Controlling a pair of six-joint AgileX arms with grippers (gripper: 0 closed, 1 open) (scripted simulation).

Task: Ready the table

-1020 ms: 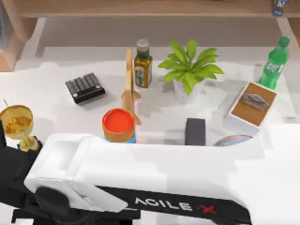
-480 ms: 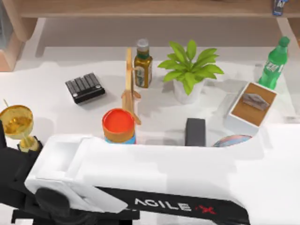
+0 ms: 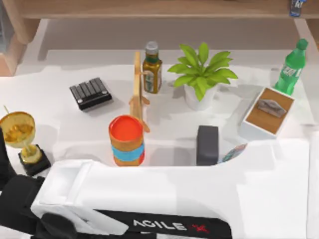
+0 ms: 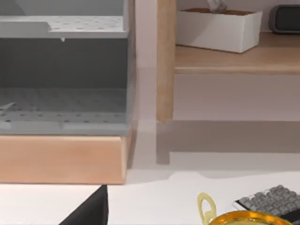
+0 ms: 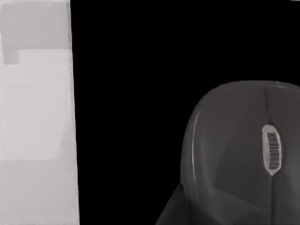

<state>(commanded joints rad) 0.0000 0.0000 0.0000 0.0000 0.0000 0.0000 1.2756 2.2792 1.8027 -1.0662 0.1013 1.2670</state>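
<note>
We find the wide white smooth desk [image 3: 55,107] spanning the top view, its long axis running left to right. A white AgileX arm [image 3: 164,191] lies across its near edge. We cannot tell either claw's state. A grey computer mouse [image 5: 239,154] sits close before the right wrist camera.

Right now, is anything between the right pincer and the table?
Likely yes: a dark computer mouse looms close in the right wrist view, though the top view does not show it.
</note>
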